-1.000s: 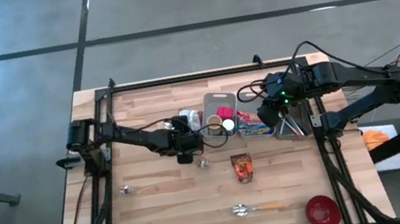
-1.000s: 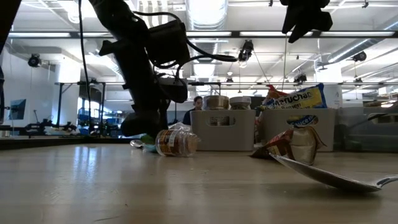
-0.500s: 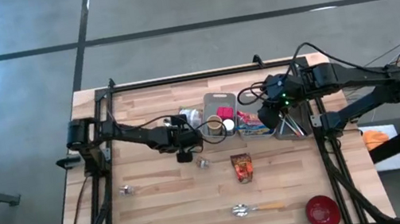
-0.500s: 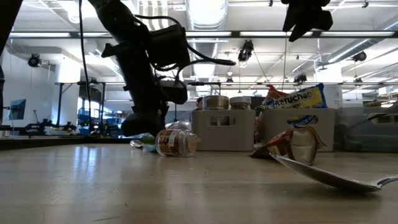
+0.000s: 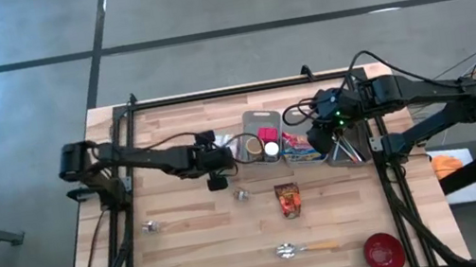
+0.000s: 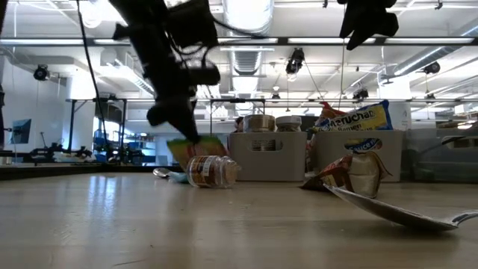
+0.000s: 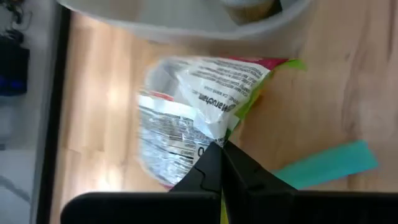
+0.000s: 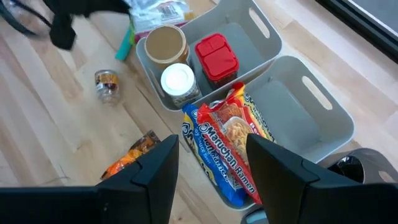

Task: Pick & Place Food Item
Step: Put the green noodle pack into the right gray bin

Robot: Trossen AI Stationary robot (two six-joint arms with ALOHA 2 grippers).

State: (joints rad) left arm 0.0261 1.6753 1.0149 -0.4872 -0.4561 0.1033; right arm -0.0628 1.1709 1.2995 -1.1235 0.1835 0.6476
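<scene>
Left hand (image 7: pixel 219 163): pinching snack packet (image 7: pixel 193 99), beside grey bin (image 5: pixel 259 137). Nearby on worktop (image 5: pixel 190 256): jar (image 6: pixel 211 171), spoon (image 5: pixel 304 249), red bowl (image 5: pixel 383 252). Right hand (image 8: pixel 208 165): spread above ramen pack (image 8: pixel 225 149).

Change over the last second. The left hand (image 7: pixel 219 163), open a second ago, now pinches an edge of the printed food packet (image 7: pixel 186 109). In the low view the left arm (image 6: pixel 160 56) stands higher than before, and the packet (image 6: pixel 196 146), formerly hidden low behind the fallen jar (image 6: pixel 211 170), rises above it. In the high view the left hand (image 5: pixel 151 159) has barely moved.
</scene>
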